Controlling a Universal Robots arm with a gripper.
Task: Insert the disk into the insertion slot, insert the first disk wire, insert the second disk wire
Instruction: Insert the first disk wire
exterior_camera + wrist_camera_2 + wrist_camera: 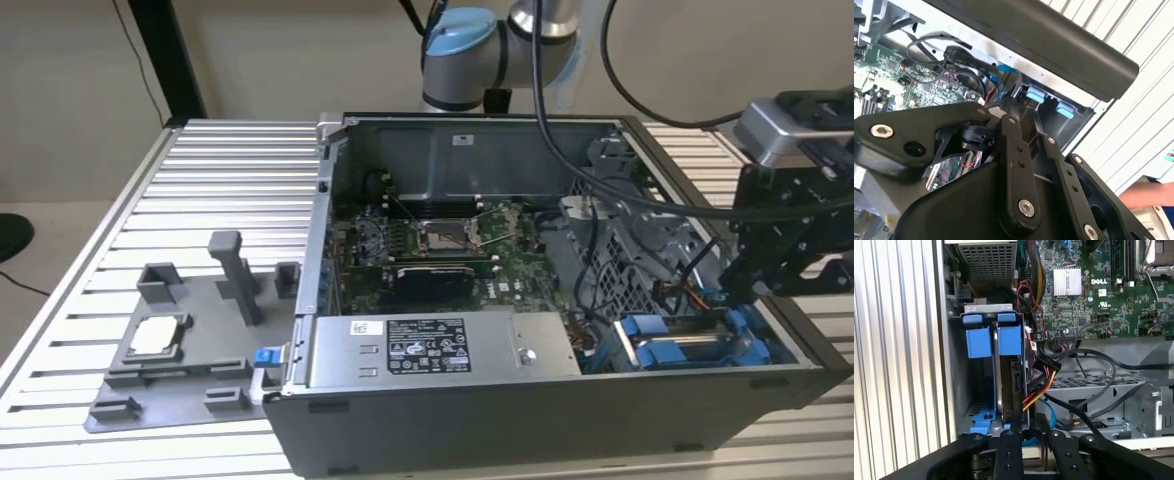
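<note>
I'm seeing the gripper (737, 298) hanging at three o'clock in the exterior view, over the insertion slot (645, 330) holding the disk (1009, 385); apart or together, I cannot tell.

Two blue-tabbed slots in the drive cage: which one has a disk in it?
The slot nearer the motherboard: the disk stands in it. The other slot, by the case wall, is empty.
</note>
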